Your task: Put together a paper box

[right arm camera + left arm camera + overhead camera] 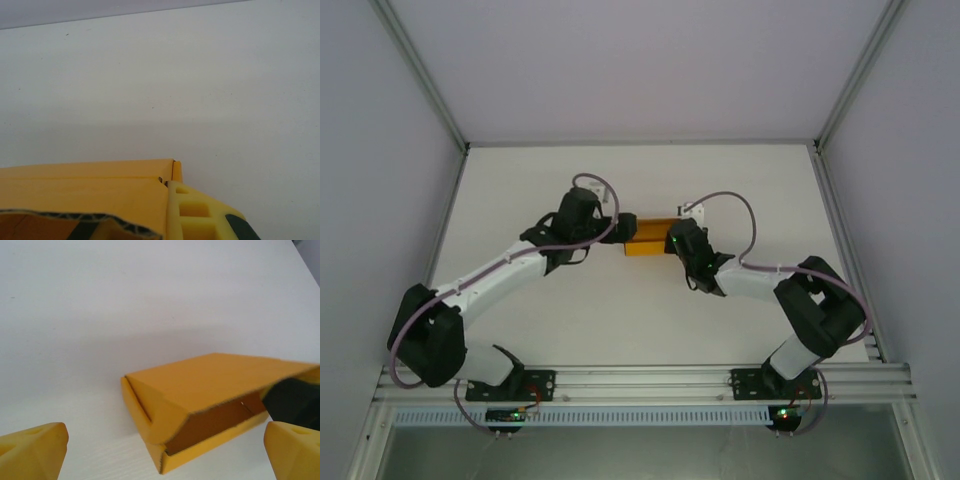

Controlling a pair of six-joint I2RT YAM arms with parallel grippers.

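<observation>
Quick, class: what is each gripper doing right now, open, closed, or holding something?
Left gripper: open, fingers wide apart, holding nothing.
Right gripper: closed on the paper box at its end.

Left arm [490, 275] and right arm [750, 285]: white tubular link shells between bulky black joint housings [425, 335]. A lilac cable [395, 345] loops along each arm. Small green indicator lights [673, 240] at one wrist and at the bases. Black base plates [535, 383]. Left yellow fingers [32, 452]: smooth moulded wedges, shallow dimple on top. Right yellow finger [192, 212]: square recesses, black insert at the edge.
</observation>
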